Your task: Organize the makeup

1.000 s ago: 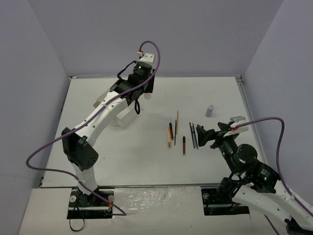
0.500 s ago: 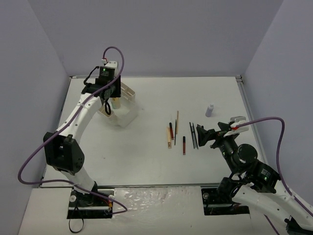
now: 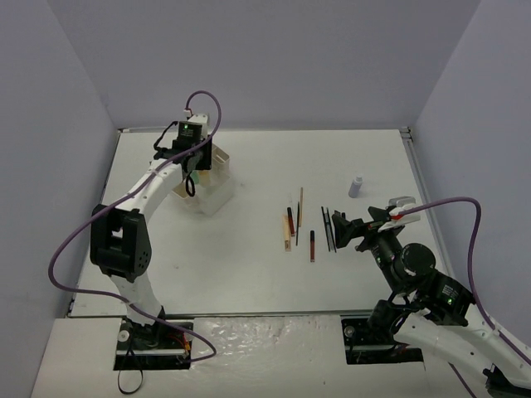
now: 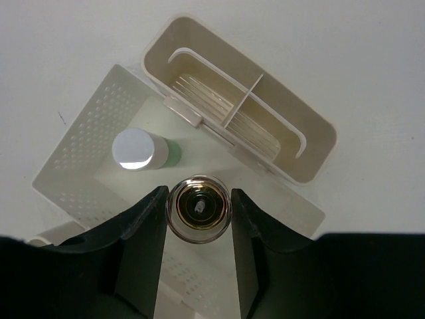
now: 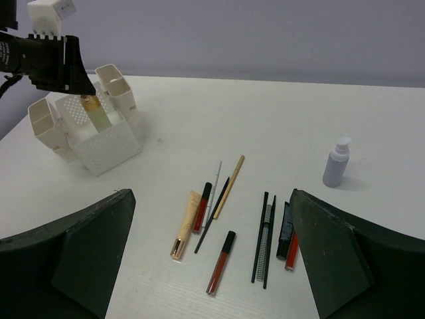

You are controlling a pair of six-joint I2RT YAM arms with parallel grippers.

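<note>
My left gripper (image 4: pixel 198 214) is shut on a small gold bottle (image 4: pixel 198 208), held upright over the perforated middle compartment of the white box (image 4: pixel 86 129). A pale green bottle with a silver cap (image 4: pixel 137 149) stands in that compartment, just beside it. From above, the left gripper (image 3: pixel 192 166) hangs over the box (image 3: pixel 212 197) at the back left. Loose makeup lies mid-table: a tan tube (image 5: pixel 186 222), red glosses (image 5: pixel 221 262), black pencils (image 5: pixel 264 236) and a tan stick (image 5: pixel 229 186). My right gripper (image 5: pixel 211 219) is open, hovering near them and holding nothing.
A grey-lilac pump bottle (image 5: pixel 337 163) stands alone right of the sticks, also seen from above (image 3: pixel 356 187). The box has a divided side tray (image 4: pixel 246 113) and another side tray opposite. Walls enclose the table on three sides.
The left arm swung left from the table's back middle to above the white box, then settled slightly right, carrying the gold bottle. The right arm has not moved.
</note>
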